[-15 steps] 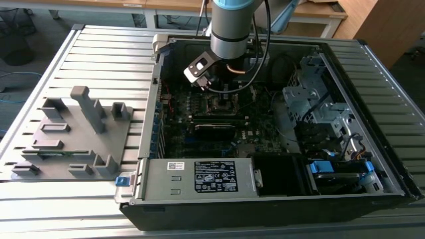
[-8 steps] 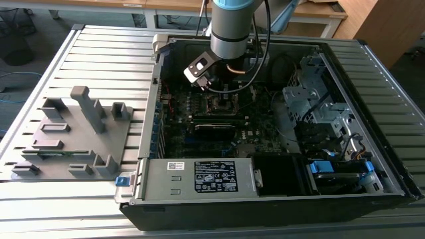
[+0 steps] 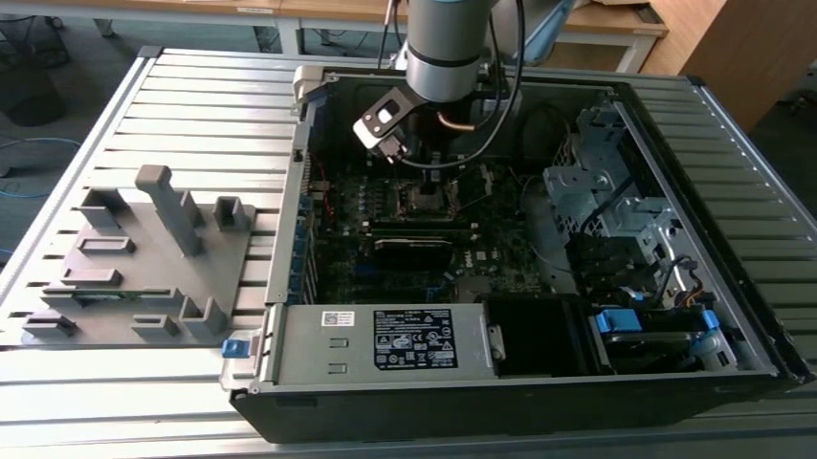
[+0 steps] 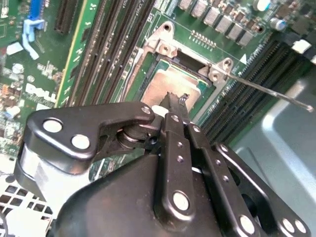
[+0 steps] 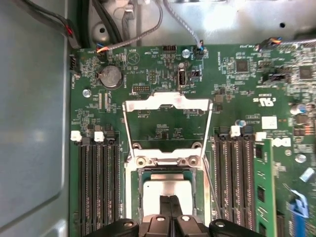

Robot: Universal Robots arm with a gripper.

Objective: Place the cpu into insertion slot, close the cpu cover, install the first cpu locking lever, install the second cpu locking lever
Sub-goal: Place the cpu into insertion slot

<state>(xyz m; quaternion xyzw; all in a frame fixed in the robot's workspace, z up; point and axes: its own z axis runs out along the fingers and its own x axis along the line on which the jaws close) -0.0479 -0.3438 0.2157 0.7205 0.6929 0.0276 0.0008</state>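
Note:
The cpu (image 5: 167, 188) lies flat in the insertion slot (image 5: 132, 197), its pale metal face up; the second wrist view shows the cpu (image 4: 159, 84) inside the silvery rim of the insertion slot (image 4: 136, 74). My gripper (image 5: 171, 207) hangs just over the chip, fingers pressed together with nothing seen between them; in the second wrist view the gripper (image 4: 176, 101) tips sit above the chip's near edge. The cpu cover (image 5: 168, 102) is swung back on its hinge, leaving the slot uncovered. A thin wire locking lever (image 4: 271, 94) sticks out, raised. The exterior view has the gripper (image 3: 430, 177) over the board's middle.
Black memory slots (image 5: 96, 187) flank the socket on both sides, with a green memory stick (image 5: 263, 187) in one. The open case's steel wall (image 5: 32, 123) is close beside. A drive cage (image 3: 600, 191), power supply (image 3: 383, 339) and grey parts fixture (image 3: 141, 258) lie around.

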